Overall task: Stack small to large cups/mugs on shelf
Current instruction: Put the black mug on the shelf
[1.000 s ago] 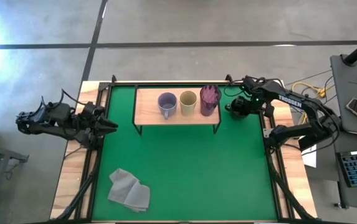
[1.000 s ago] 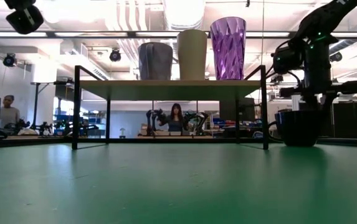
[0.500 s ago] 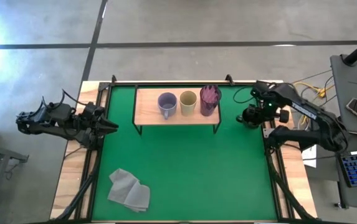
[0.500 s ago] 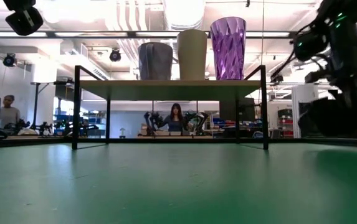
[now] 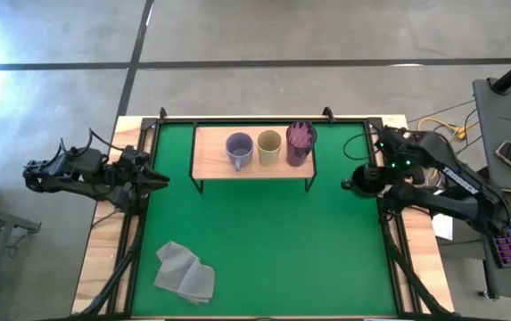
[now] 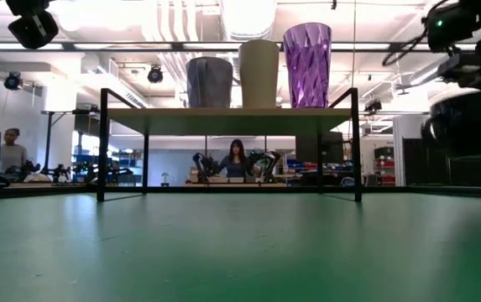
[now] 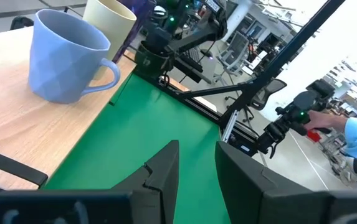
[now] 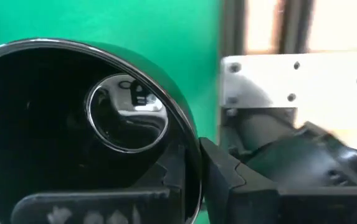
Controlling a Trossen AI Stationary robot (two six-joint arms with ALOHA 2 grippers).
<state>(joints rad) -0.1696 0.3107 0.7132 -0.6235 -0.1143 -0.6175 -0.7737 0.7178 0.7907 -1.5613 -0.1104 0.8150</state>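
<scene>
The light-wood shelf (image 5: 209, 153) stands at the far middle of the green mat. On it stand, from left to right, the lavender-grey mug (image 5: 239, 149), the tan cup (image 5: 269, 145) and the purple tumbler (image 5: 300, 141). My right gripper (image 5: 371, 177) is shut on the black mug (image 5: 359, 184) to the right of the shelf, near the mat's right edge. In the low view the black mug (image 6: 467, 126) is off the table. My left gripper (image 5: 159, 179) waits at the mat's left edge, empty, its fingers a little apart (image 7: 197, 171). My right gripper holds the black mug by its rim (image 8: 189, 152), one finger inside the mug and one finger (image 8: 228, 180) outside. The fingers come from above, pointing down. The mug hangs upright, mouth up, lifted clear of the mat.
A grey folded cloth (image 5: 185, 272) lies at the near left of the mat. The shelf board has bare room left of the lavender-grey mug (image 5: 209, 147). Black frame rails run along the mat's edges (image 5: 389, 241). People show in the room behind the table (image 6: 237, 159).
My right gripper has lifted the black mug off the mat beside the shelf's right end and carried it up, toward the table's right and near edges. The mug has stayed upright.
</scene>
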